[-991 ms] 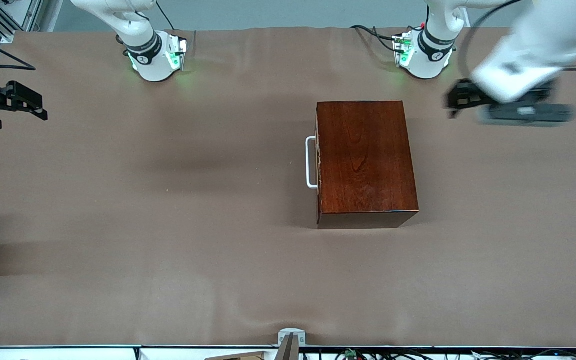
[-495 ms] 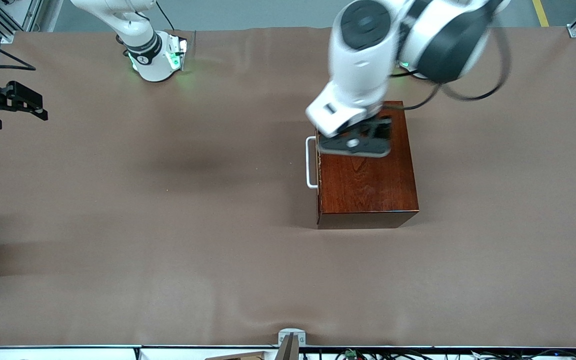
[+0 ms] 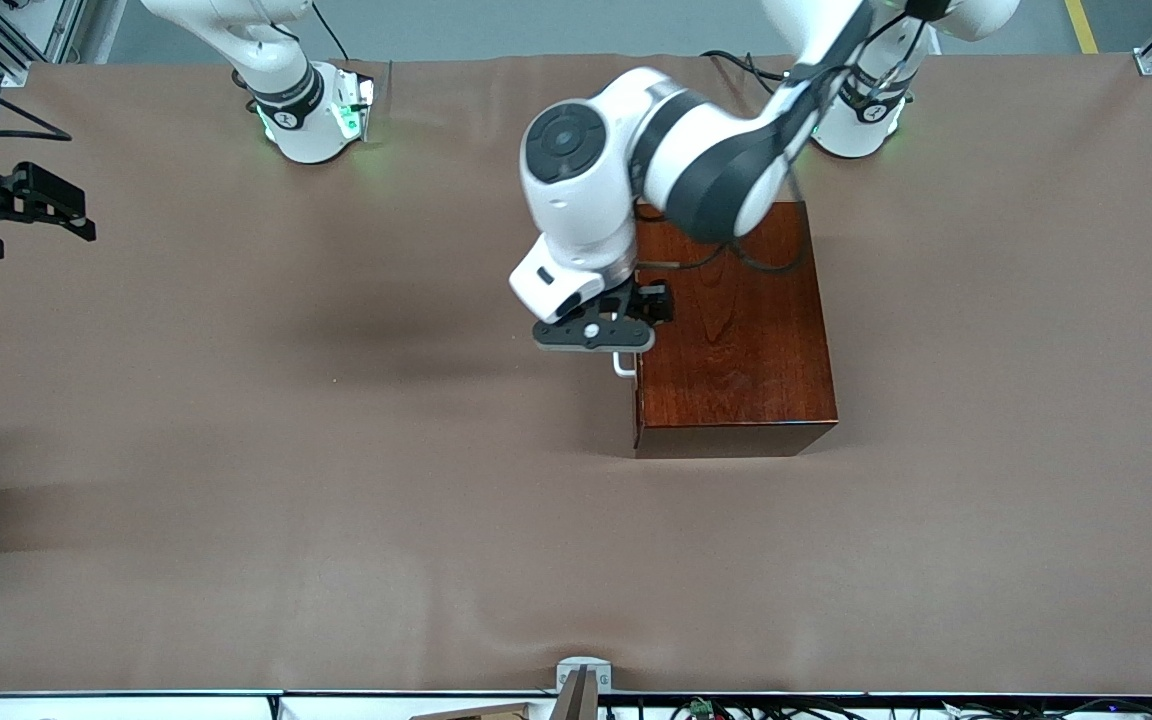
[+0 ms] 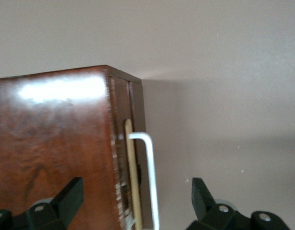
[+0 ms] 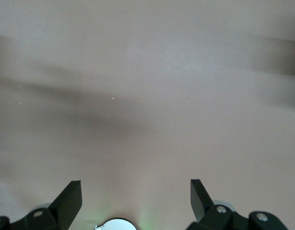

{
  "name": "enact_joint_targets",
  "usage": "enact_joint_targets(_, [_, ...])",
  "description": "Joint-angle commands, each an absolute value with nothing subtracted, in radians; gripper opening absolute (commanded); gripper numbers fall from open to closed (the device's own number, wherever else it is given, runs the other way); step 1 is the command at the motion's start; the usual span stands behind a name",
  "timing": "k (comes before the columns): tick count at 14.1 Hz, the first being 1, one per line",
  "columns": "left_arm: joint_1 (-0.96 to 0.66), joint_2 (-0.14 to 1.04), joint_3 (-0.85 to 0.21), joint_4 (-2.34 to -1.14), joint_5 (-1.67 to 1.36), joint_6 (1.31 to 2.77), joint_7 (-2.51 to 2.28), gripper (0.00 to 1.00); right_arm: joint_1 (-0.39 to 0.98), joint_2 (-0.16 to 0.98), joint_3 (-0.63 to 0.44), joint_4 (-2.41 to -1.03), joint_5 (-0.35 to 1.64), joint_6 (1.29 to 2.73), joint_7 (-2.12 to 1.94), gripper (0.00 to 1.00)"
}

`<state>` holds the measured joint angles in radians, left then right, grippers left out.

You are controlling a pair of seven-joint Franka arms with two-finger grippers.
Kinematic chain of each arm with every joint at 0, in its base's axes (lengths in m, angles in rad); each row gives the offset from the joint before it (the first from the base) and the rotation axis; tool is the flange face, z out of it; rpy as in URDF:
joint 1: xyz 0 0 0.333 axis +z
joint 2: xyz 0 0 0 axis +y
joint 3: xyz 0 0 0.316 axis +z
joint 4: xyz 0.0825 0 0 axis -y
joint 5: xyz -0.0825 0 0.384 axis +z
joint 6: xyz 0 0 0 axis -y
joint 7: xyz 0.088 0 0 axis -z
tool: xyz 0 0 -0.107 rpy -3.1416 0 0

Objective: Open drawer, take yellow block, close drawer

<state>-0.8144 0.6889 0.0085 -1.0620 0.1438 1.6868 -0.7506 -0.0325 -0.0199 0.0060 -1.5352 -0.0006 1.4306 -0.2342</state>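
So the left gripper is hanging right over the white handle of the drawer, fingers spread wide with nothing between them yet. In the left wrist view one finger sits over the wooden box top and the other over bare table, so the bar falls in the gap.

The drawer is fully shut. It faces the right arm's end of the table, and the yellow block isn't visible, presumably inside.

My take for doing this well: drop straight down until the fingertips bracket the bar, clamp near its middle, then pull square to the drawer front so the tray doesn't bind or drag the box along.

The right gripper waits at the table edge, released and empty.

No readable labels or brand marks anywhere.
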Motion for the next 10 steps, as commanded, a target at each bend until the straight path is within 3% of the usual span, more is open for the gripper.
enact_joint_targets(1, [-0.891,0.751,0.070,-1.005,0.164,1.689,-0.781,1.00,-0.041,-0.028,0.014,-1.534,-0.015,1.424,-0.233,1.00])
enact_joint_targets(10, [-0.945,0.865,0.109,-1.012,0.164,1.713,-0.905,1.00,-0.041,-0.026,0.014,-1.532,-0.015,1.427,-0.238,1.00])
